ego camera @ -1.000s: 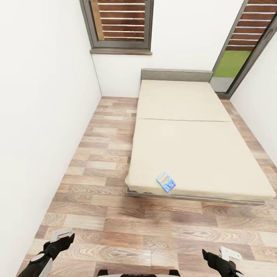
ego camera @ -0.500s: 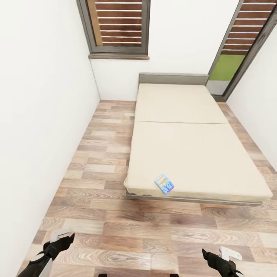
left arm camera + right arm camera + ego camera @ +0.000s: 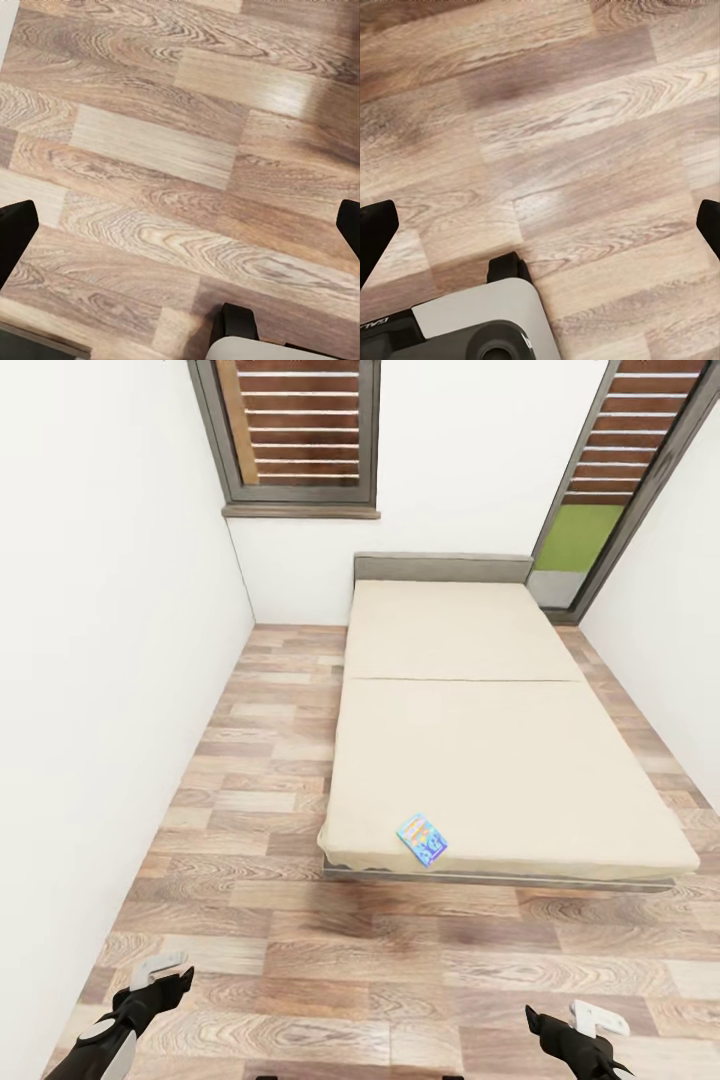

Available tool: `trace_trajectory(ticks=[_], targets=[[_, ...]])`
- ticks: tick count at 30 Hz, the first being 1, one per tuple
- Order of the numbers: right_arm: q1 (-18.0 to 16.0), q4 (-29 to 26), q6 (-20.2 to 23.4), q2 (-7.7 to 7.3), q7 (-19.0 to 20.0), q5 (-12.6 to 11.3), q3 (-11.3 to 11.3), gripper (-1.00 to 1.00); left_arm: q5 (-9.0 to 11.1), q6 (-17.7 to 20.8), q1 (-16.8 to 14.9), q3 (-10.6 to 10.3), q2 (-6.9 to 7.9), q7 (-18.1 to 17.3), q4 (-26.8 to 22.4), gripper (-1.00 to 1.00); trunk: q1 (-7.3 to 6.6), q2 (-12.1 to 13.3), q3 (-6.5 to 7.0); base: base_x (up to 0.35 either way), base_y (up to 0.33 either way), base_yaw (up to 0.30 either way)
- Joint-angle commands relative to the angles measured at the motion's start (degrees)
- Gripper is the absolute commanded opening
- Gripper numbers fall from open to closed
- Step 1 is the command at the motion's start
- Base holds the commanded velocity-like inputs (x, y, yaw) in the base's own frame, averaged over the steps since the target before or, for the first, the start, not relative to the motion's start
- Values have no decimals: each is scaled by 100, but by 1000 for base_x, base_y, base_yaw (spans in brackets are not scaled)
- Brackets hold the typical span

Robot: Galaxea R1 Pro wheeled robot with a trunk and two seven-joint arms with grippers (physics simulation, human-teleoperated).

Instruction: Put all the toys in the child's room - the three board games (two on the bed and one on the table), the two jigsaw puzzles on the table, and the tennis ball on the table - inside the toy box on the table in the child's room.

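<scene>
Wall [image 3: 90, 660], white, runs along my left side in the head view, meeting the wood-plank floor [image 3: 250, 760].

Left jaws [image 3: 165, 975]: low at the head view's left edge, over bare floor. In the left wrist view the two black fingertips [image 3: 15, 244] sit at opposite edges with planks between them, so my left jaws are spread wide and hold nothing.

Window [image 3: 295, 435], dark-framed with brown slats, is in the far wall left of centre.

Bed [image 3: 480, 740]: beige cover, dark grey frame, low headboard against the far wall, lying lengthwise away from me, right of the floor strip.

Board game [image 3: 422, 839]: one small blue square printed box lies flat on the bed cover, near the bed's near edge and toward its left corner, turned at an angle to the edge. It is well apart from both jaws.

Second window [image 3: 610, 490]: tall, in the far right corner.

Right jaws [image 3: 560, 1025]: low at the head view's right, over floor. Right wrist view shows fingertips [image 3: 375, 232] wide apart, nothing held.
</scene>
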Motion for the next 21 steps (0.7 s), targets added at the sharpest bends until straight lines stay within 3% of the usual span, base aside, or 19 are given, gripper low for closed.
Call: trace_trajectory(ticks=[1,21], targets=[[-1,-7,8,-1,-4,-48,2,100,26,-9,-4,34,-2,-49,5,100,3,-8,-2,0,0,-4],[-1,-7,5,-1,-4,-55,2,100,26,-9,-4,34,-1,-49,5,100,3,-8,175,0,0,0]])
